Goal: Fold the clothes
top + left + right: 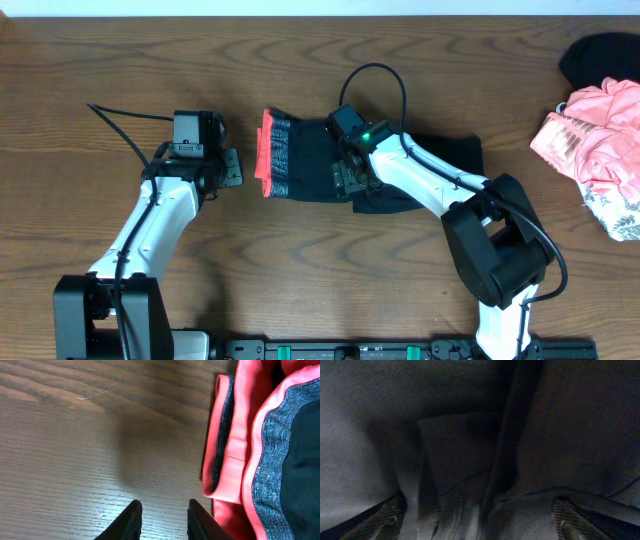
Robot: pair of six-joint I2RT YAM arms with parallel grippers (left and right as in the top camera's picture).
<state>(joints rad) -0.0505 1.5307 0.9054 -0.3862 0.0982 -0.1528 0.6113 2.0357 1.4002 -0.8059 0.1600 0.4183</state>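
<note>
Leggings (310, 160) folded at centre of worktop (120, 60); judged soft, light, stretchy. Right gripper (347, 179) spread wide over black fabric, nothing pinched. Left gripper (233, 168) narrowly parted, empty, beside waistband (278, 155). Hold best taken at mid-garment edge.

Setting: robotics laboratory bench. Evidence: the left arm (150, 218) and right arm (432, 177), both cabled, stand on a black base rail (330, 351) at a wood-grain desk (100, 60).
</note>
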